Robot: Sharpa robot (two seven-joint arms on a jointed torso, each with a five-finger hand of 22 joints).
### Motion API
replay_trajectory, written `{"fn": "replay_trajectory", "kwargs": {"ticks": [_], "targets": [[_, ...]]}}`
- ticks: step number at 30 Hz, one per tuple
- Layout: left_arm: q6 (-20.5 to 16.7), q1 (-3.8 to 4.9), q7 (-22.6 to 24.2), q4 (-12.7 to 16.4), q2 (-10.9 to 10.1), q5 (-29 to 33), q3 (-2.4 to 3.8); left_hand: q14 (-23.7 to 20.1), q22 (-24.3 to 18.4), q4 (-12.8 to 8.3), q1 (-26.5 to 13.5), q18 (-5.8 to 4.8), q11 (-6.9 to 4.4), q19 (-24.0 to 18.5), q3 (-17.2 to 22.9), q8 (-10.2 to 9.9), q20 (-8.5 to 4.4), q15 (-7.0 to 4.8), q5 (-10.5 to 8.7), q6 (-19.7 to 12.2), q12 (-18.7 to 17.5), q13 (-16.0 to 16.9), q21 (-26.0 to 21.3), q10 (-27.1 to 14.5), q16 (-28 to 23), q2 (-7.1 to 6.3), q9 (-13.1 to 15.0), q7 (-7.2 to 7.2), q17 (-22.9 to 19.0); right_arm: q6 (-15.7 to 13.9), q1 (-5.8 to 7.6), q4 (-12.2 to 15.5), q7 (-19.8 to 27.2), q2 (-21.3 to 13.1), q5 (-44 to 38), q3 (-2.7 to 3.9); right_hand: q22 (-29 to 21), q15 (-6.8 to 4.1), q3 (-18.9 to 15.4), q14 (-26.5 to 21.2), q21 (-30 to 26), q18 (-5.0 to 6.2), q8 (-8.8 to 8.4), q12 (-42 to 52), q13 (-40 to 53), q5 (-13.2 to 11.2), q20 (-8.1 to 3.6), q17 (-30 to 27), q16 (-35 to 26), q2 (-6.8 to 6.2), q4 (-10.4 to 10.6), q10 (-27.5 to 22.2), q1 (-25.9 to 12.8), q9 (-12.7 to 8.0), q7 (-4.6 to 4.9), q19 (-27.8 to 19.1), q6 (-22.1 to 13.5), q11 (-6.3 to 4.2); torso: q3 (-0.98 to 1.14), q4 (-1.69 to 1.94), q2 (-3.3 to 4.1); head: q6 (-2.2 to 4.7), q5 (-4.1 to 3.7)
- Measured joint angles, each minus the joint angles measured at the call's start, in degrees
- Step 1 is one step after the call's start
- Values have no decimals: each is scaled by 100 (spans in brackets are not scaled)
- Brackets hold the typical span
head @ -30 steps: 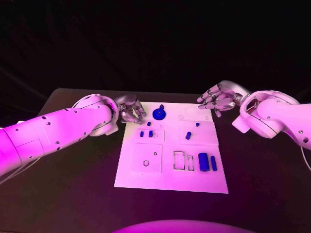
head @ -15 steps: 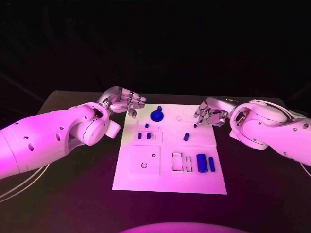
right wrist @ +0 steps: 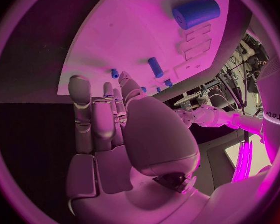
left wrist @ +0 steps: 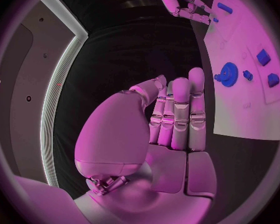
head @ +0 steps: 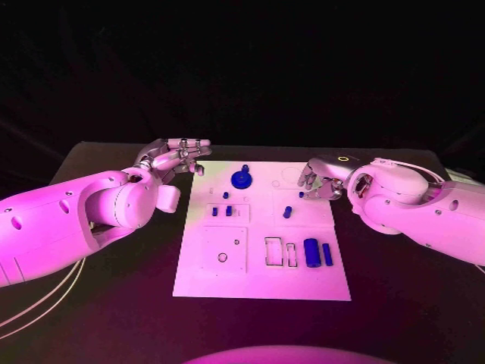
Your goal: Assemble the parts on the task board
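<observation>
Two hands wait by the white board

The left hand (head: 178, 157) holds nothing, fingers straight and side by side; the right hand (head: 321, 181) is empty too, over the task board's (head: 260, 265) far corner — the blue parts (head: 318, 252) lie on the board, untouched.

Far end of the board: kinda crowded, the left hand (head: 177, 158) hangs just off the task board (head: 259, 284) corner, the right hand (head: 320, 180) sits over the other corner.
Between the hands: the blue gear (head: 242, 179) stands there, right in the lane.
Middle: small blue pegs (head: 220, 211) dotted about.
Near right: blue cylinder (head: 311, 252) lying by the slots.
Near left: bare plate, easy way in.
</observation>
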Motion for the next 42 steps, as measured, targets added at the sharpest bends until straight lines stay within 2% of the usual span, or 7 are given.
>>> {"fn": "replay_trajectory", "kwargs": {"ticks": [8, 18, 23, 26, 31, 40, 42], "targets": [[9, -3, 50, 121, -30, 196, 0, -20, -21, 2, 0, -1, 9, 0, -29, 0, 0, 20, 0, -1, 11, -1, -34, -9, -42, 0, -5, 0, -58, 79, -109, -169, -17, 167, -128, 0, 28, 0, 281, 0, 27, -1, -32, -45, -166, -189, 0, 0, 0, 16, -49, 23, 61, 0, -29, 0, 28, -23, 7, 7, 2, -13, 7], [13, -10, 63, 184, -52, 274, 0, -41, -35, -16, 0, -1, 21, 0, -46, 0, 0, 0, 0, -1, 22, -1, -58, -21, -51, 0, -4, -1, -81, 138, -150, -367, -9, 304, -174, 6, 92, 0, 805, 0, 79, 0, -78, -67, -369, -520, -3, -1, 12, 59, -111, 125, 104, 7, -32, 3, 156, -25, 8, 7, 1, -25, 27], [16, -11, 64, 194, -55, 291, -1, -41, -51, -15, 1, -1, 21, 0, -46, 0, 0, 0, 0, -1, 22, -2, -79, -21, -51, 0, -10, -1, -87, 172, -147, -419, 3, 347, -184, 18, 123, 0, 1114, -1, 104, -1, -77, -66, -431, -687, -20, 3, 22, 61, -156, 188, 106, 19, -82, 20, 274, -65, 8, 4, 0, -43, 32], [17, -12, 63, 198, -57, 296, -1, -41, -55, -31, 1, -1, 26, 0, -61, 0, 0, 0, 0, -1, 22, -2, -79, -51, -62, 0, -10, -1, -93, 190, -147, -437, 9, 366, -189, 22, 150, -22, 1285, 21, 131, 0, -79, -66, -470, -705, -40, 21, 51, 62, -197, 268, 104, 26, -100, 40, 349, -82, 8, 2, -3, -50, 33], [19, -12, 58, 202, -57, 301, -1, -61, -84, -30, 24, -2, 21, 0, -61, 0, 0, 20, 37, -43, 58, -2, -112, -64, -80, 24, -10, -1, -116, 230, -147, -465, 12, 391, -203, 31, 170, -21, 1601, 20, 144, -1, -89, -66, -488, -721, -40, 24, 56, -36, -261, 319, -74, 37, -120, 40, 409, -94, 7, 1, -5, -62, 25], [24, -13, 45, 204, -58, 306, -1, -62, -90, -62, 39, -1, 41, 0, -60, 0, 0, 21, 37, -43, 61, -3, -112, -84, -80, 38, -9, -1, -124, 257, -147, -464, 1, 397, -254, 37, 283, -42, 1867, -1, 226, 0, -60, -67, -492, -742, -82, 30, 78, -87, -307, 431, -231, 38, -147, 82, 539, -126, 6, 0, -6, -80, 20], [27, -13, 40, 203, -58, 307, -1, -62, -96, -63, 39, -1, 20, 0, -62, 0, 0, 21, 37, -64, 61, -3, -120, -104, -80, 38, -12, 19, -131, 232, -152, -447, -2, 385, -269, 34, 352, -42, 1907, -1, 293, -91, -60, -76, -491, -746, -101, -24, 64, -81, -317, 443, -237, 48, -139, 103, 549, -138, 6, 0, -7, -82, 18]]}}
